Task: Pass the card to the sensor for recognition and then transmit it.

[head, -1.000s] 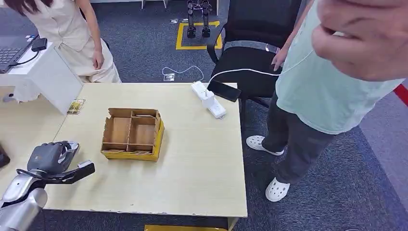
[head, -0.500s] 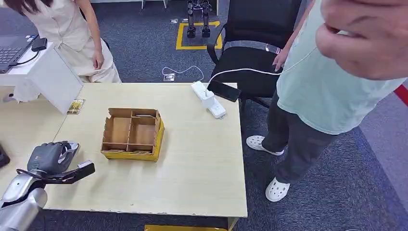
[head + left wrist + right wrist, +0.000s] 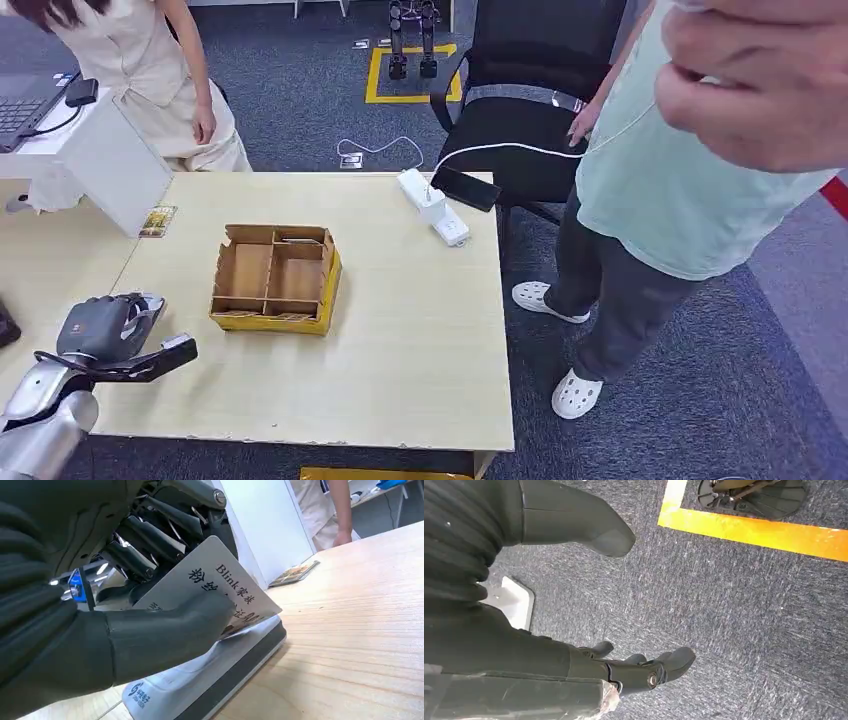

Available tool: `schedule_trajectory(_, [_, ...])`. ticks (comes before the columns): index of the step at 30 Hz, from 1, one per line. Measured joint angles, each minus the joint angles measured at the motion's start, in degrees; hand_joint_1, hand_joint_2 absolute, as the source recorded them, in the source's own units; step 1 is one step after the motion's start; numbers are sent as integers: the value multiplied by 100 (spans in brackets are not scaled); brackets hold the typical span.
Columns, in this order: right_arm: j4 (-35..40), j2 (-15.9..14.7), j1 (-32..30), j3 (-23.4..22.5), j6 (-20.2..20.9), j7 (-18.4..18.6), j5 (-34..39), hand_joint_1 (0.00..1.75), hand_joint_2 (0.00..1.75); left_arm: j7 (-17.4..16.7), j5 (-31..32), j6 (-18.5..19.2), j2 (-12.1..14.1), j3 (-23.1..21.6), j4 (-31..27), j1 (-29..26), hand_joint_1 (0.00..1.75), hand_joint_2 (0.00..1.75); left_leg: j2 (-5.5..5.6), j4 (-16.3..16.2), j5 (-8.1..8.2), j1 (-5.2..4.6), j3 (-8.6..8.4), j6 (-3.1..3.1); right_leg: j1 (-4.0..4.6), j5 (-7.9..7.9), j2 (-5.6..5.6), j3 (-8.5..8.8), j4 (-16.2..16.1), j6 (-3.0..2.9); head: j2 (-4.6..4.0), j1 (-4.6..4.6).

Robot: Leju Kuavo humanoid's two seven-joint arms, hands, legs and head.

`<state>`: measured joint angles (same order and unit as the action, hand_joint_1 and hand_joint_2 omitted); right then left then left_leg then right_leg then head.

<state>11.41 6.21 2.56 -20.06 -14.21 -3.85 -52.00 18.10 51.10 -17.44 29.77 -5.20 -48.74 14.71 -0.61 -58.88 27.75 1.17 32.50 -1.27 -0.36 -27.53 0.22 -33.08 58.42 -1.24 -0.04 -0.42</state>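
My left hand [image 3: 105, 328] is at the near left of the table [image 3: 400, 330]. In the left wrist view that hand [image 3: 145, 605] pinches a white card [image 3: 220, 587] printed with black characters between thumb and fingers. The card lies tilted just over a flat white and grey sensor pad [image 3: 210, 672] on the wood; whether it touches the pad I cannot tell. In the head view the sensor [image 3: 150, 304] peeks out beside the hand. My right hand [image 3: 634, 600] hangs over grey carpet with thumb and fingers apart, holding nothing.
A yellow cardboard box with dividers [image 3: 275, 278] stands mid-table. A white power strip [image 3: 432, 206] lies at the far edge, a small picture card [image 3: 158, 221] at far left beside a white panel [image 3: 110, 165]. Two people stand near; one person's hand [image 3: 760, 80] looms close at upper right.
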Motion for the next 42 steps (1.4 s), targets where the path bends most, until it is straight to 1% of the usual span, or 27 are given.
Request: schedule_trajectory(42, [0,0,0,0,0,0,0,0,175,0,2,0,0,0,0,0,175,175,0,-1,0,0,1,0,0,0,0,0,0,0,0,0])
